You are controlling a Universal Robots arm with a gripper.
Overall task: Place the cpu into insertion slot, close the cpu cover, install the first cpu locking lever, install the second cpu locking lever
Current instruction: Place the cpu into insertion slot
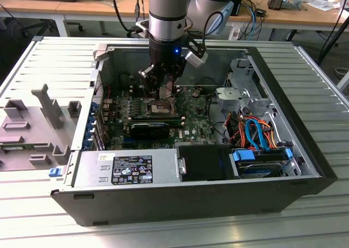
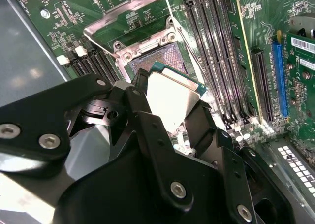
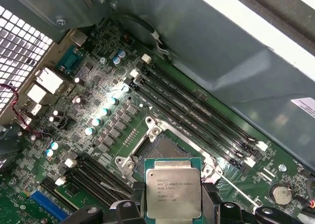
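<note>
Holding the chip by two edges, our gripper is clamped on it just above the bare socket. We log the cover frame as swung up, standing beside that socket.

None of the print can be read; the cpu bears several lines of fine dark lettering on its metal top in the first wrist view; in the exterior view a black label with white marks sits on the power supply box, about seven o'clock from the insertion slot.
</note>
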